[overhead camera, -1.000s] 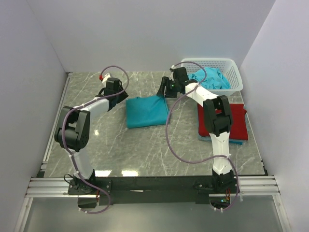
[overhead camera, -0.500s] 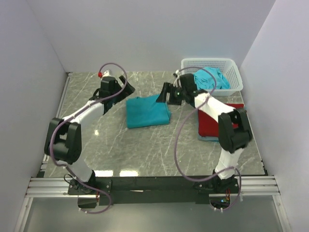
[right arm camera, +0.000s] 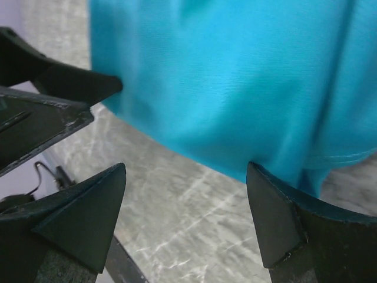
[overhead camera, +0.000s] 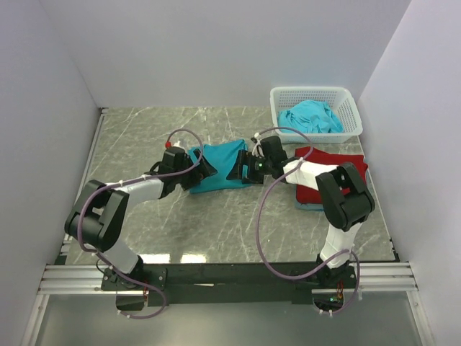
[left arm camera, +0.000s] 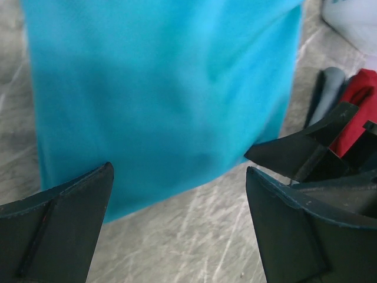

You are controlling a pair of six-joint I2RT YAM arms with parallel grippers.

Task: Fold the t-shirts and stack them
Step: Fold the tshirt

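Observation:
A folded teal t-shirt lies flat at mid-table. My left gripper sits low at its near left corner, jaws wide open and empty; its wrist view has the teal cloth just ahead of the open gripper. My right gripper faces it at the near right corner, also open and empty, with the teal cloth before it. A red t-shirt lies folded at the right on another teal one. One more teal t-shirt is crumpled in the basket.
The white lattice basket stands at the back right corner. Walls close in the grey marble table on three sides. Each wrist view shows the other gripper's dark fingers close by.
Both grippers have swung from the far side of the folded teal shirt down to its near edge and have opened wide. The shirt lies where it was.

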